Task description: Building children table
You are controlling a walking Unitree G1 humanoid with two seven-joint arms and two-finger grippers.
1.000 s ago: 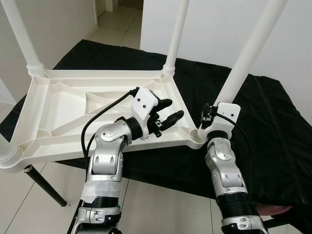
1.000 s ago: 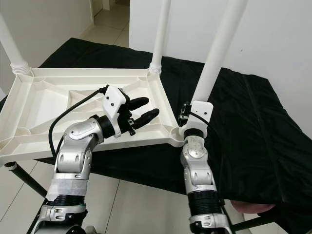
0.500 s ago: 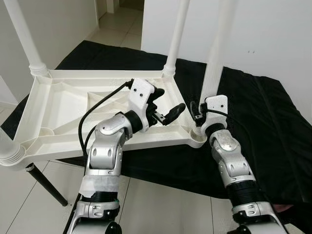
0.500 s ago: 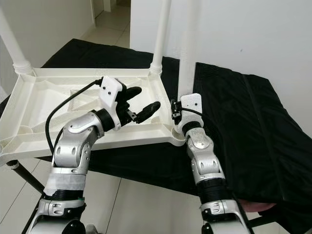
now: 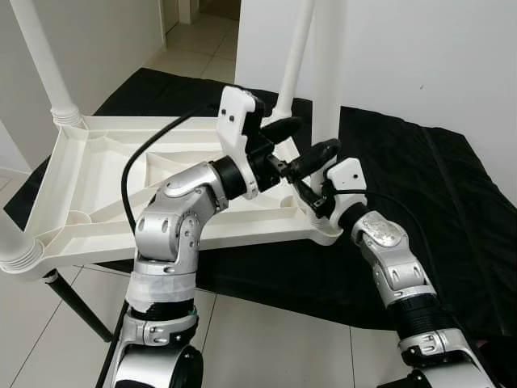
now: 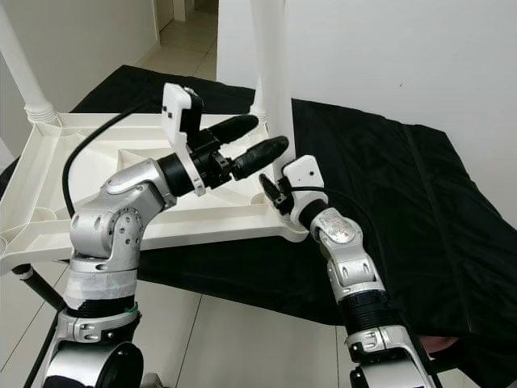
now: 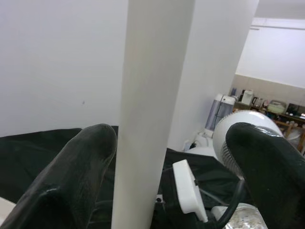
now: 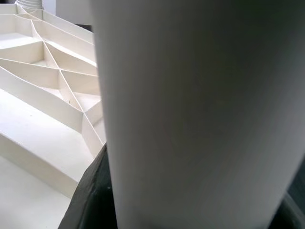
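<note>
The white table top (image 5: 105,186) lies upside down on a black-draped table. Three white legs stand in its corners: far left (image 5: 44,65), far right (image 5: 292,56) and near left (image 5: 12,242). A fourth leg (image 5: 325,73) stands upright over the near right corner socket (image 5: 327,234). My right gripper (image 5: 315,194) is shut on its lower part, and the leg's foot is hidden behind the fingers. My left gripper (image 5: 319,133) is open higher up, its two black fingers (image 7: 81,176) just short of that leg (image 7: 152,109).
Black cloth (image 5: 420,186) covers the support table and hangs over its front edge. A black table leg (image 5: 73,307) slants down to the tiled floor at the left. A white wall rises close behind, with a doorway (image 5: 198,12) at the back left.
My right gripper has swung the fourth leg from leaning right to upright over the corner. My left arm has risen and brought its open fingers close to the leg.
</note>
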